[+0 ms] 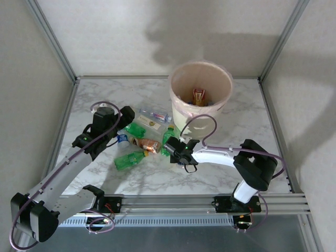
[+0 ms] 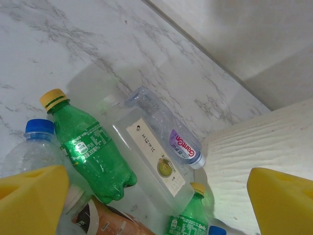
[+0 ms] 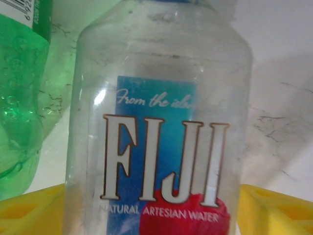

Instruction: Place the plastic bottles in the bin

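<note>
Top external: left gripper [image 1: 126,113] hangs over the far-left edge of the plastic bottles [image 1: 140,143], which lie scattered on the marble table [image 1: 105,173]. In the left wrist view its jaws gape wide with nothing between them; green and clear bottles lie below.

Centre: right gripper [image 1: 172,149] sits low at the pile's right end. In the right wrist view a clear Fiji bottle [image 3: 156,147] sits between the yellow fingers [image 3: 29,213], one each side of its body. Cannot tell if they bite yet. A green bottle [image 3: 19,98] lies just beside.

Right: bin [image 1: 181,115] upright, just beyond the pile, some bottles already inside.

Judgement: squeeze the Fiji squarely mid-body and gently, since thin plastic may buckle or slip. Lift straight up before swinging over the rim, clear of the green neighbour.
</note>
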Motion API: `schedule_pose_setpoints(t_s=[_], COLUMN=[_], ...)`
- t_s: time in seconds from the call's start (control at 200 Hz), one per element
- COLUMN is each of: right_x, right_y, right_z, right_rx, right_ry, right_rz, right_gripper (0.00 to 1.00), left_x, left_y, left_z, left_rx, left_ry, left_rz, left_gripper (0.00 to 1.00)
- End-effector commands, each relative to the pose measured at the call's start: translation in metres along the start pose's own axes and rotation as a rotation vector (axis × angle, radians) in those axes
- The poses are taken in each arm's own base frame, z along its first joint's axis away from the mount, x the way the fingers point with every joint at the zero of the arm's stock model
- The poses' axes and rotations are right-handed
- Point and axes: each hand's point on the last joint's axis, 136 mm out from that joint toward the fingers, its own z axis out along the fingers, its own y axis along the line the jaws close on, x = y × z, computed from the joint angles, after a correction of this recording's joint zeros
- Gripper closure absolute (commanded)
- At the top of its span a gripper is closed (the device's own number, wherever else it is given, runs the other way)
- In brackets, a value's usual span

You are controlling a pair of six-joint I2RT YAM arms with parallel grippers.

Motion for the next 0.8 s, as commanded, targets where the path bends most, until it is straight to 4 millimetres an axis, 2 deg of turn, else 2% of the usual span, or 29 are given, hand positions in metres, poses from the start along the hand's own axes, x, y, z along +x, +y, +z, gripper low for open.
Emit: schedule_pose_setpoints(t_s=[0.0,0.265,0.421,0.586,0.796], right_x=[-0.002,-0.005,-0.005,-0.014,-0.051], right_y=[0.000,-0.002,0.009,0.030,0.052], right_z=[0.001,-0.008,-0.024,-0.063,-0.137], right_rx=[0.020,0.005,-0.036,-0.078,-0.152], right_ry=[0.014,-0.009,-0.033,-0.105,-0.240], right_rz=[-0.010,0.004,-0.027,-0.093,-0.129], right_gripper=[0.24,0.40,0.45,0.47,0.48], left_x=[0.001,0.000,0.001,0.001,0.002], left_y=[0.002,0.005,0.007,0.007,0.007], left_z=[0.000,0.000,0.001,0.002,0.002], left_rx=[0.003,-0.001,-0.004,-0.002,0.001], left_ry=[0.006,0.005,0.007,0.009,0.010], left_rz=[-0.019,-0.025,-0.027,-0.035,-0.038], left_gripper=[0.06,0.06,0.06,0.07,0.07])
